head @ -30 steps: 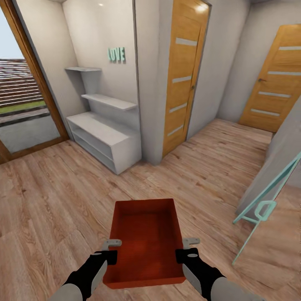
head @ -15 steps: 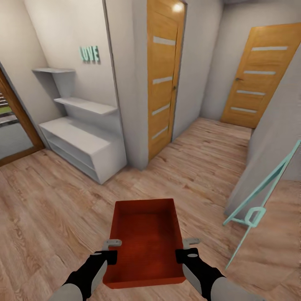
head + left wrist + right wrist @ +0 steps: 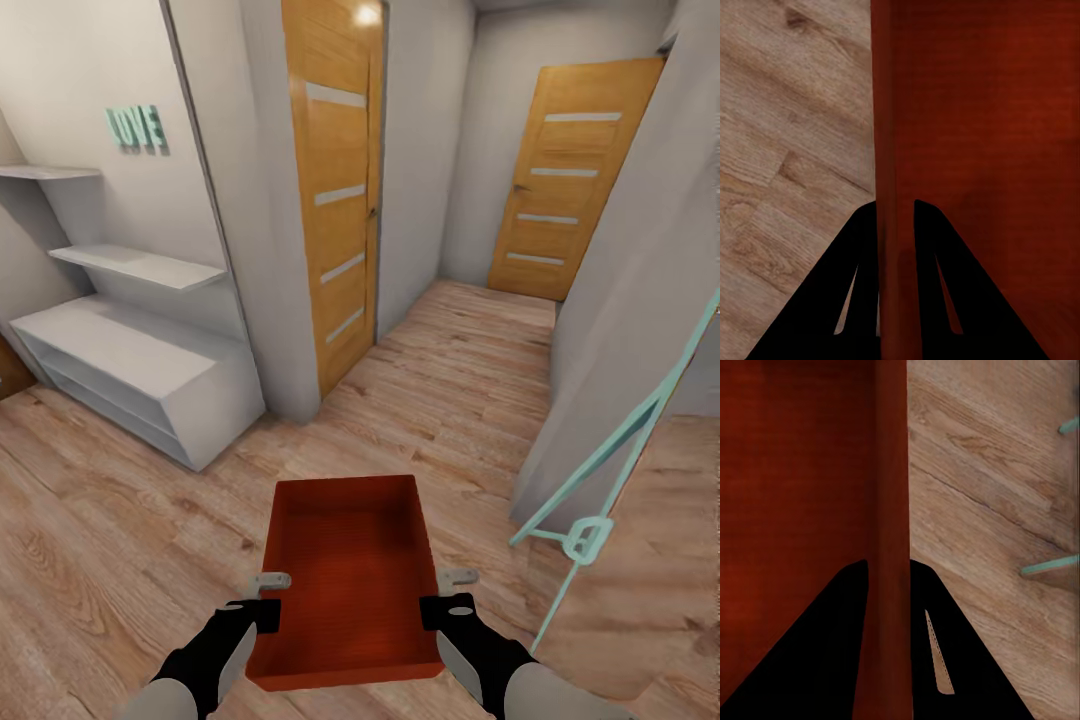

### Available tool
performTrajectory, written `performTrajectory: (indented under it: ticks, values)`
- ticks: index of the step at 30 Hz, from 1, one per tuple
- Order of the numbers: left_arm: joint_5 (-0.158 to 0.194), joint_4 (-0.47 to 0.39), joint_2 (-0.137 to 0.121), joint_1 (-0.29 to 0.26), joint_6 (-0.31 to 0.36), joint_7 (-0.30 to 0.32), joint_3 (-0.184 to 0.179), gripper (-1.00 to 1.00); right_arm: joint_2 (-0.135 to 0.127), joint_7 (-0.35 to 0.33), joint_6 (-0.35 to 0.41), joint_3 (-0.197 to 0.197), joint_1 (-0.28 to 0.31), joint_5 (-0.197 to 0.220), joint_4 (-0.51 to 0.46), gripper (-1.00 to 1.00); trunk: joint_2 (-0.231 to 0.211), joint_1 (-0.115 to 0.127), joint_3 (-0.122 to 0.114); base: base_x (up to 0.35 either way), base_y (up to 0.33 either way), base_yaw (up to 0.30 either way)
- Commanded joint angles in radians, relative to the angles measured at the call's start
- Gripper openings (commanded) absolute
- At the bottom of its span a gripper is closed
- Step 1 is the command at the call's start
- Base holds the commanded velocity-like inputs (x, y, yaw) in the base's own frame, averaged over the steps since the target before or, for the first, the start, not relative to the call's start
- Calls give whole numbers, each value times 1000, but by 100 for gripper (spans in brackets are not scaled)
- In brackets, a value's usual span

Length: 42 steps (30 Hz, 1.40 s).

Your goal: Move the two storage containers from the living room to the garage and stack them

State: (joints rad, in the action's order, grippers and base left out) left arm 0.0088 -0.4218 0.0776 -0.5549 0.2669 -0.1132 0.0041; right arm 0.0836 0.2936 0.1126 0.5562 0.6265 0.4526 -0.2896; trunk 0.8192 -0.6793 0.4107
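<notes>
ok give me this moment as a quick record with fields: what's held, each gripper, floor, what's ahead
held: one storage container, empty, carried level above the floor
left gripper: jaws shut on the container's left wall
right gripper: jaws shut on its right wall
floor: light wood planks
ahead: hallway with two wooden doors, near one and far one
left side: white shelf unit
right side: teal frame

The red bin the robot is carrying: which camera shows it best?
The head view: the whole bin shows there, open and empty, held between the left hand and right hand. Each wrist view shows just one side wall pinched between dark fingers, above wood floor.
</notes>
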Motion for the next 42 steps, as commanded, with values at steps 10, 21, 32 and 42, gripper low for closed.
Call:
performTrajectory:
  ticks: [10, 21, 32, 42]
  values:
    - [-24, -5, -1, 0, 8, -11, 4, -100, -15, 19, 7, 8, 1, 3, 9, -100, 1, -1, 1, 323, 0, -175]
    - [-24, -5, -1, 0, 9, -11, 4, -100, -15, 19, 7, 8, 1, 3, 9, -100, 1, -1, 1, 323, 0, -5]
    - [-24, -5, -1, 0, 9, -11, 4, -100, -15, 19, 7, 8, 1, 3, 9, -100, 1, -1, 1, 323, 0, 0]
    - [-24, -5, -1, 0, 9, -11, 4, -100, -15, 19, 7, 8, 1, 3, 9, -100, 1, -1, 1, 323, 0, 0]
